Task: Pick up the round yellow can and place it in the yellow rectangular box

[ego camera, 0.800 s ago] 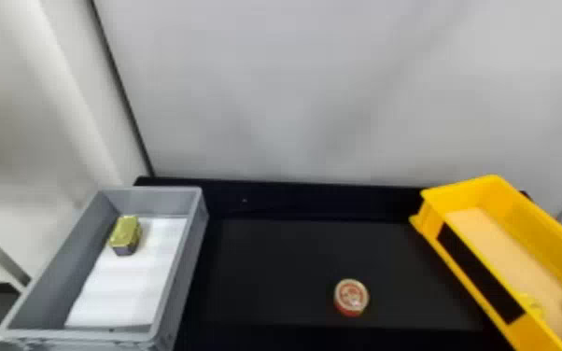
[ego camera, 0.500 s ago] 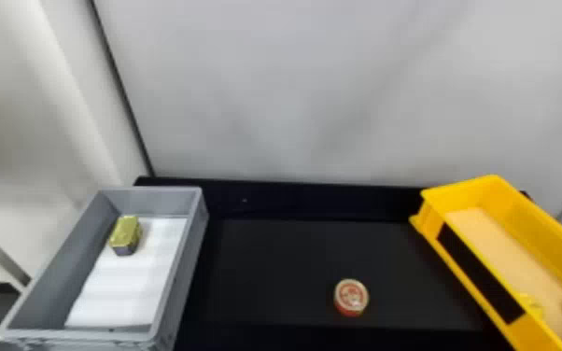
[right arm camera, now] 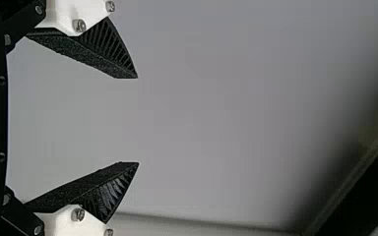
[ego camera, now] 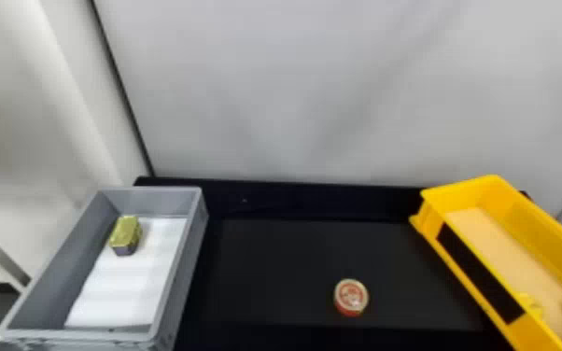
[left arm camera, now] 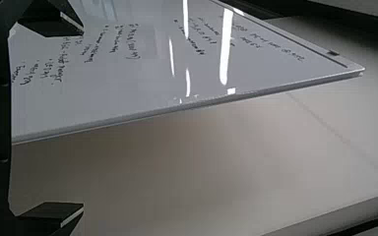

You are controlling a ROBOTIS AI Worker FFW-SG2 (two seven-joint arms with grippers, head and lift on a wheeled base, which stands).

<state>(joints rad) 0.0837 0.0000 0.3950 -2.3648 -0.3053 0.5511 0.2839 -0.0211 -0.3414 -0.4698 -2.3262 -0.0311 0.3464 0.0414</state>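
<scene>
yellow rectangular box [ego camera: 539, 231]: cut off, contents [ego camera: 531, 304] blurred | grey box [ego camera: 44, 301]: gold tin [ego camera: 126, 233], white sheet [ego camera: 123, 291] | round can [ego camera: 351, 297]: on table [ego camera: 289, 266] between boxes | left end effector [left arm camera: 83, 119], right end effector [right arm camera: 138, 120]: apart

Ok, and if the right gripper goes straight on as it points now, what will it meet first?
Most likely the pale surface, perhaps a wall, ahead of the open right gripper; nothing shows between, but I cannot tell its distance.

I compared the head view now against its two earlier pictures and can record no discernible change between them. From my remote station, I find no shift in position that I could certify.
</scene>
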